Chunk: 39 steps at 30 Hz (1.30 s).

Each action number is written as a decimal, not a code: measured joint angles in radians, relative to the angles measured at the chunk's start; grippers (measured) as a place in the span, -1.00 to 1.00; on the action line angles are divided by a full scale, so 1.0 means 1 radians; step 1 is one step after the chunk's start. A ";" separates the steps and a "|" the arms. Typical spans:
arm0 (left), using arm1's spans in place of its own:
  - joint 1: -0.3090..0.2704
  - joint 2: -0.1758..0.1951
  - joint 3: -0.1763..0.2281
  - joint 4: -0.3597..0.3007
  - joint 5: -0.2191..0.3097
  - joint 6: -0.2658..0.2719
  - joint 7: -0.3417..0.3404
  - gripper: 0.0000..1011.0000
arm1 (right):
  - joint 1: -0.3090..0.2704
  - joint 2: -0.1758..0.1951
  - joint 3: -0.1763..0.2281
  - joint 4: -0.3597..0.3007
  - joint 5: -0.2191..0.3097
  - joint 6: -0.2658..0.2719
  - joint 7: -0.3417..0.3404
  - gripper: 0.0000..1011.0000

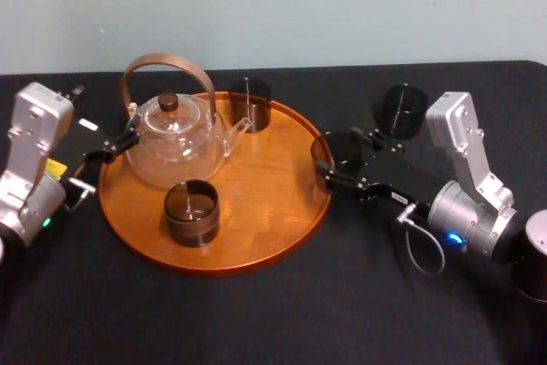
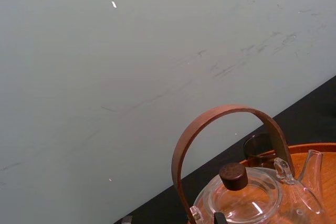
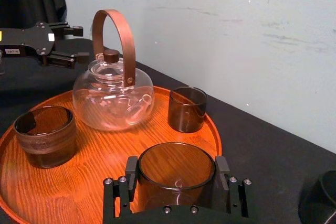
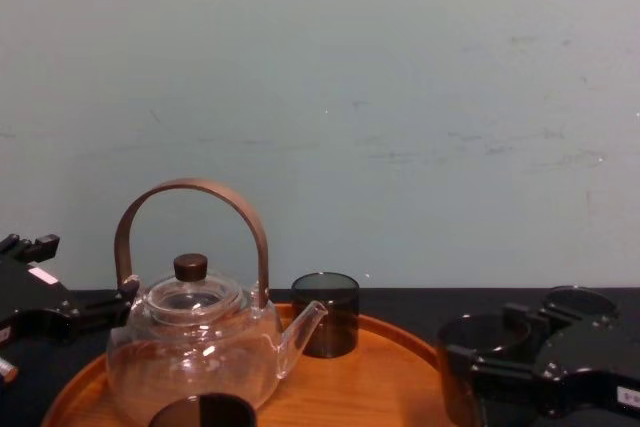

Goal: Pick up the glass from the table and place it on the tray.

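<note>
Right gripper (image 3: pixel 176 174) jaws clamp smoky cylindrical glass (image 3: pixel 176 160) | round wooden tray (image 3: pixel 105 153) | left gripper (image 3: pixel 79 42) jaws apart

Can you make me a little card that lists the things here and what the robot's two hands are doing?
tray: round wooden tray on the black table
on tray: glass teapot, front glass, back glass
right gripper: shut on the held glass, at the tray's right rim
left gripper: open, beside the teapot
on table: spare glass, behind the right gripper
</note>
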<state>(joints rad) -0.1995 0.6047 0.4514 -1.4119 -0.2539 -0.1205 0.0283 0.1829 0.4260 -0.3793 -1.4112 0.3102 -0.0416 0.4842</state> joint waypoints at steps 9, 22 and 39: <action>0.000 0.000 0.000 0.000 0.000 0.000 0.000 1.00 | 0.015 -0.014 -0.016 -0.008 -0.009 0.000 -0.003 0.78; 0.000 0.000 0.000 0.000 0.000 0.000 0.000 1.00 | 0.048 -0.057 -0.069 -0.003 -0.037 -0.024 0.006 0.78; 0.000 0.000 0.000 0.000 0.000 0.000 0.000 1.00 | 0.089 -0.114 -0.127 0.089 -0.067 -0.101 0.034 0.78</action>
<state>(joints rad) -0.1996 0.6047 0.4514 -1.4119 -0.2539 -0.1205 0.0282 0.2717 0.3115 -0.5059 -1.3221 0.2431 -0.1431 0.5183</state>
